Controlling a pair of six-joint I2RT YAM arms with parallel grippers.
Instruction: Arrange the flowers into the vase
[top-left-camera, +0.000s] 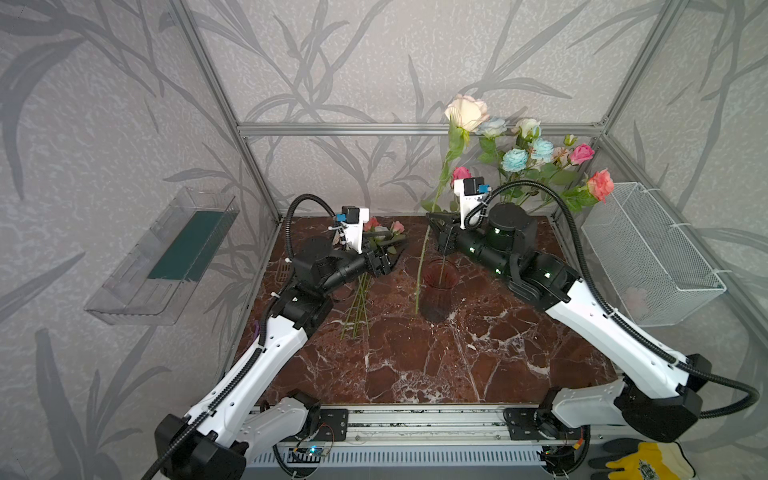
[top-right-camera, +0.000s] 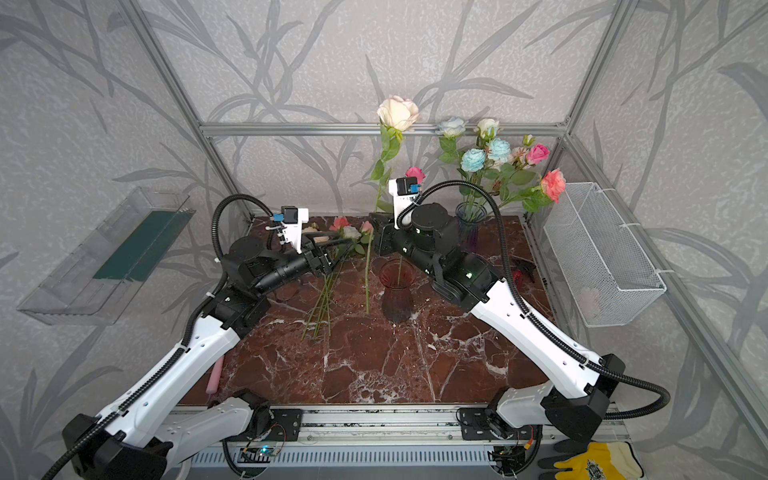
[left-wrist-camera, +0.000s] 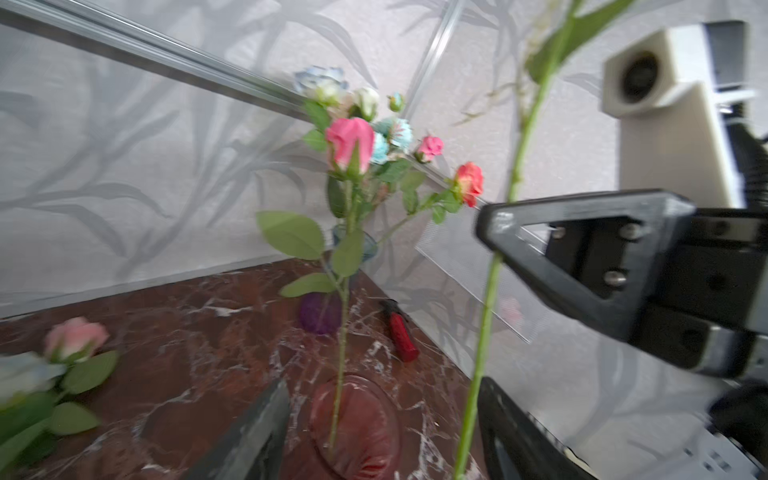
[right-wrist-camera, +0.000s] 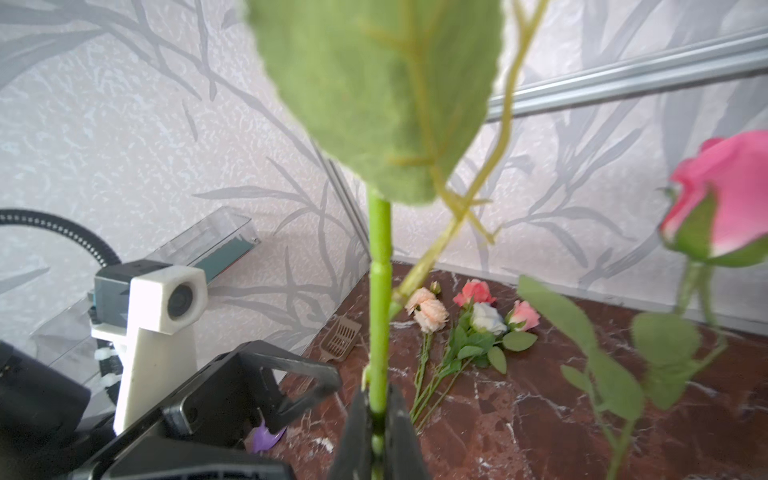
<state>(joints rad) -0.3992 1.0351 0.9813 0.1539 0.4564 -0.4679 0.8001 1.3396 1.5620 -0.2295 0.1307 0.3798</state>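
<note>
- The step in hand, as I judge it, is putting one more flower in. The right pincer (right-wrist-camera: 377, 401) is pressed together on the thin green stem of a tall cream rose (top-left-camera: 467, 112) and holds it nearly upright.
- The lower end of this stem hangs outside the translucent red glass vase (top-left-camera: 438, 291), just beside its wall on the left arm's side. I cannot tell whether it touches the desk (top-left-camera: 415, 365).
- The left pincer (top-left-camera: 395, 257) is spread wide and holds nothing. It is near the red glass vase, on the same side as the hanging stem.
- One pink rose (left-wrist-camera: 349, 143) already stands in the red glass vase.
- The next move calls for raising the cream rose until the stem end clears the rim. Then it must be brought over the round mouth and lowered straight, without pushing the pink rose.
- The vase looks light and smooth, so I think a side push can tip it.
- The stems look like thin flexible plastic with small knots. The leaves are matte with toothed edges, and the heads are soft layered petals.
- The desk is glossy dark red-brown marble pattern with white veins.
- Some loose roses (right-wrist-camera: 469, 320) with peach, coral, white and pink heads lie flat on the desk, beyond the left pincer as seen from the vase.
</note>
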